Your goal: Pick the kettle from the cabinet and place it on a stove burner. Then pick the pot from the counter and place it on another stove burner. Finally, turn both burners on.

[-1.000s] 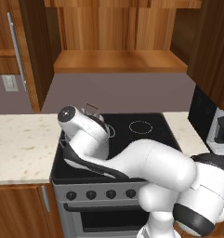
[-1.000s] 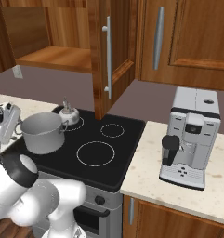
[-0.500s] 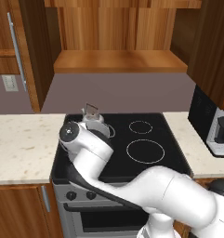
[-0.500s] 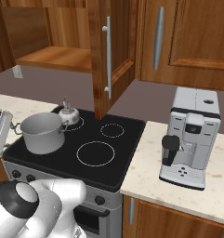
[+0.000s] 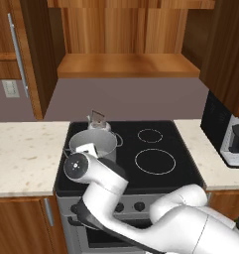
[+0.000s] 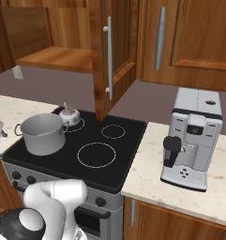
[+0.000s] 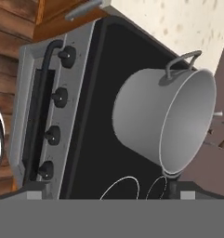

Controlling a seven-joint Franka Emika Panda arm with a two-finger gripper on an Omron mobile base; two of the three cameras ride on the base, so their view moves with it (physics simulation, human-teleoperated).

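You had the pot [image 7: 165, 122] and kettle [image 5: 98, 123] on burners, so your pincer [image 5: 87, 148], jaws apart, hung beside the pot, knobs [image 7: 60, 97] below.

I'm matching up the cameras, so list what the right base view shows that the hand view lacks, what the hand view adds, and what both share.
Right base view alone: the coffee machine on the counter right of the stove, and the open cabinet with its bare shelf.

Hand view alone: a close row of four stove knobs and the oven door handle.

Both: the pot standing on a front burner, the kettle behind it, the black cooktop, and two unoccupied burner rings.
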